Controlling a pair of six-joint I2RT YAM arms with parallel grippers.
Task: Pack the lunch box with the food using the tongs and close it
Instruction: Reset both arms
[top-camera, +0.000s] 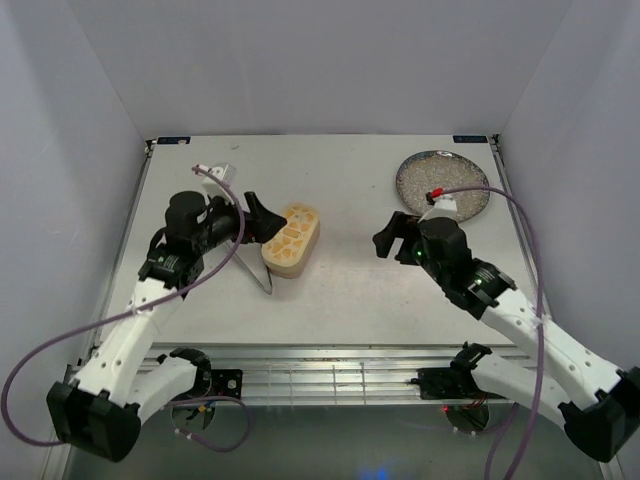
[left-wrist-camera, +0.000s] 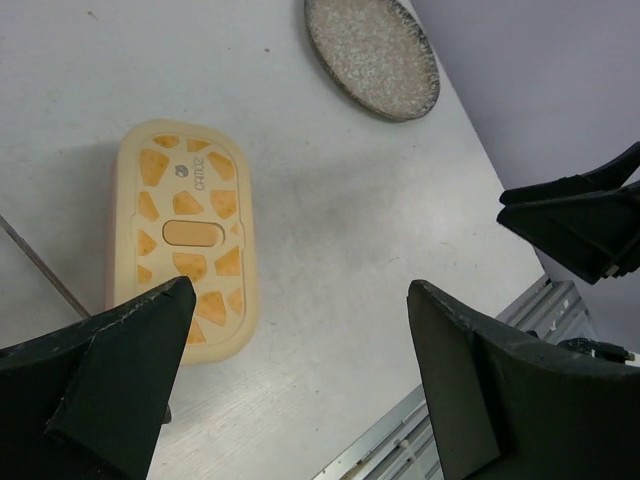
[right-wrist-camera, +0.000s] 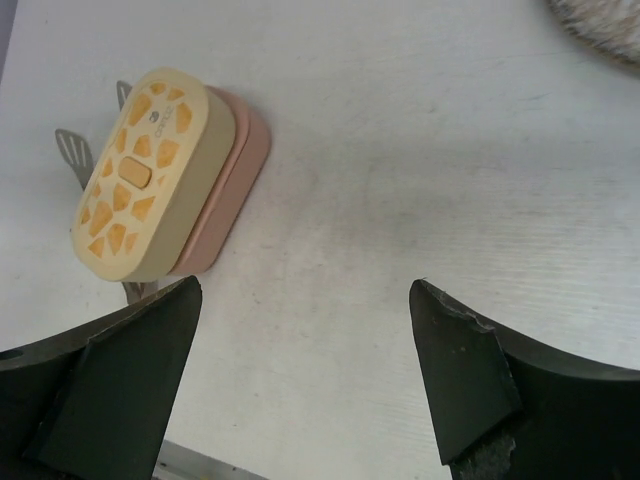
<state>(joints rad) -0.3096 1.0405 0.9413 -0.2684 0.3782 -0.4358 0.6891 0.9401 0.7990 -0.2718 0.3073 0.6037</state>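
Closed stacked lunch box (top-camera: 291, 238), tongs (top-camera: 262, 275) beside

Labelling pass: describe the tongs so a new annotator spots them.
Left of centre on the table sits the closed lunch box, yellow pebble-patterned lid up. The tongs lie along its left side, partly hidden behind it. Thin, silvery metal, unlike the chunky box and the round speckled plate far right.

You have a smooth, matt plastic box (top-camera: 291, 238), thin shiny metal tongs (top-camera: 264, 280) at its seven o'clock, a speckled plate (top-camera: 442, 185) and a matt, faintly scuffed counter (top-camera: 350, 300).
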